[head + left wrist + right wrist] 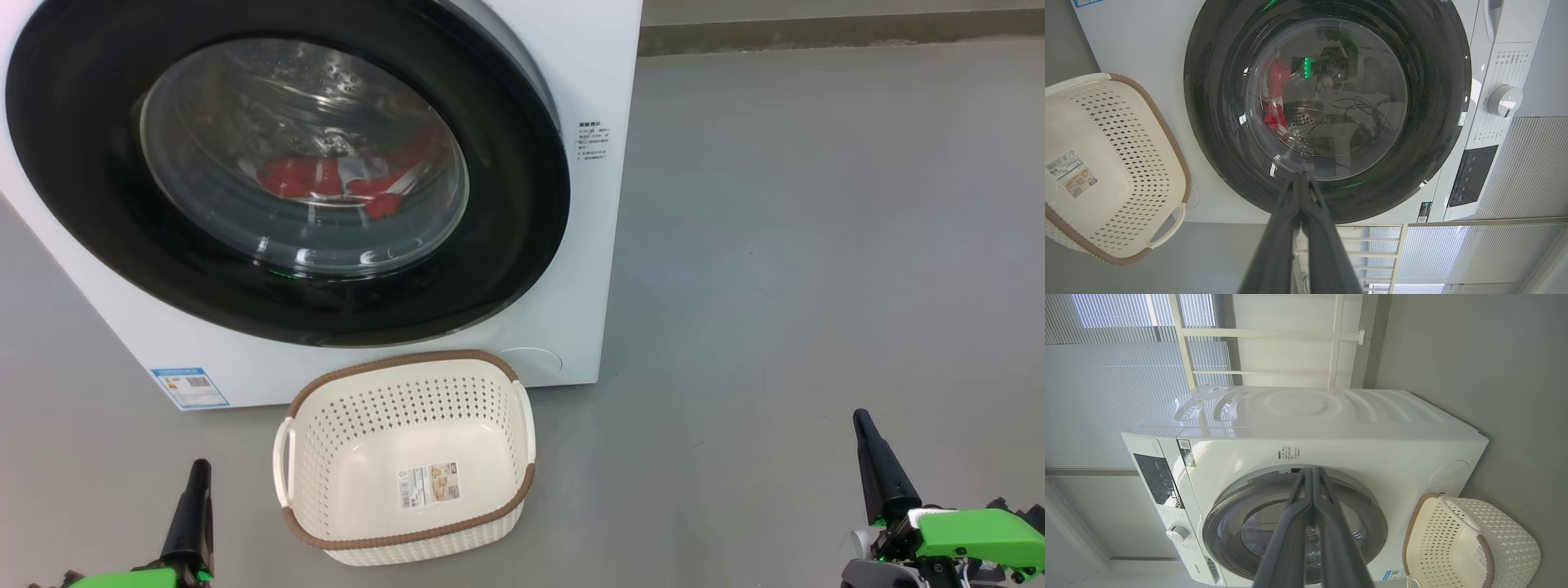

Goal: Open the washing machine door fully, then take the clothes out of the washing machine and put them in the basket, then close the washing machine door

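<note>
The washing machine point(588, 245) stands at the upper left on the floor. The washing machine door point(506, 245) lies against its front, glossy black around a bulging glass bowl. Through that glass the red clothes point(343, 180) lie in the drum, also visible as clothes point(1276, 98) in the left wrist view. The empty basket point(400, 361) sits on the floor just before the machine, a paper label on its bottom. My left gripper point(197, 469) is shut at the lower left, left of the basket. My right gripper point(861, 420) is shut at the lower right, well away from the machine. Neither holds anything.
Bare grey floor point(816, 245) stretches to the right of the machine. A control panel and a white knob point(1504, 100) sit above the door. Behind the machine are window blinds point(1106, 396) and a white frame.
</note>
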Controlling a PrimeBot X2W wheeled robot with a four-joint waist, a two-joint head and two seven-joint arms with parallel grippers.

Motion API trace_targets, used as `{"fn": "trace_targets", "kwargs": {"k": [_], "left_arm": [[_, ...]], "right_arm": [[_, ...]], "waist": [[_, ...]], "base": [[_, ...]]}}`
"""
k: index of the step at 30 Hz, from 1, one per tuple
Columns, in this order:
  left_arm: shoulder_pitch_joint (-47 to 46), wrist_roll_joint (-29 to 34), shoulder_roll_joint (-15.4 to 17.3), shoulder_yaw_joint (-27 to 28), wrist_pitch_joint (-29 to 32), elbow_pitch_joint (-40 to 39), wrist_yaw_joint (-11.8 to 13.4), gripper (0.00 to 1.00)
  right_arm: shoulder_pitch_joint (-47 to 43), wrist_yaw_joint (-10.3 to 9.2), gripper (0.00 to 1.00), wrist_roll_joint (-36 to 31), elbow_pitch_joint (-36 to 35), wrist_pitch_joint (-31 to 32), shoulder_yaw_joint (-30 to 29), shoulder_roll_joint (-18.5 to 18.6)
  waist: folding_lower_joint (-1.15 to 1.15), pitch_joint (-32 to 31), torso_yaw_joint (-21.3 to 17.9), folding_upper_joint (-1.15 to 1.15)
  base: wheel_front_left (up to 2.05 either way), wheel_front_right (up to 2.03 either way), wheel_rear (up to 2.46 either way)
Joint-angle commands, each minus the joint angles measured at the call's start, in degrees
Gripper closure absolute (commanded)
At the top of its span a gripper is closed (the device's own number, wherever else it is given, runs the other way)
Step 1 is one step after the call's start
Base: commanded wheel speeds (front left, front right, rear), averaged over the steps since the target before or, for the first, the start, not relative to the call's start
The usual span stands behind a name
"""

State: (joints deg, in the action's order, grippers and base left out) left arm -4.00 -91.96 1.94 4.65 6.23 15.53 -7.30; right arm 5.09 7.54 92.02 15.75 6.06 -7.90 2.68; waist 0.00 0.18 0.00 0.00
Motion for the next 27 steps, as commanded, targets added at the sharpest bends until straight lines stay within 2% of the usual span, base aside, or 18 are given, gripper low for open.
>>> {"fn": "trace_targets", "kwargs": {"k": [1,27], "left_arm": [[-2.18,-0.23,0.94,1.84,0.23,-1.50,-0.19,1.00],[-2.18,-0.23,0.94,1.84,0.23,-1.50,-0.19,1.00]], "right_arm": [[1.09,-0.05,1.00,0.17,-1.73,0.41,1.41,0.20],[1.09,-0.05,1.00,0.17,-1.73,0.41,1.41,0.20]], "waist": [[0.00,0.00,0.00,0.00],[0.00,0.00,0.00,0.00]], "base": [[0.00,0.00,0.00],[0.00,0.00,0.00]]}}
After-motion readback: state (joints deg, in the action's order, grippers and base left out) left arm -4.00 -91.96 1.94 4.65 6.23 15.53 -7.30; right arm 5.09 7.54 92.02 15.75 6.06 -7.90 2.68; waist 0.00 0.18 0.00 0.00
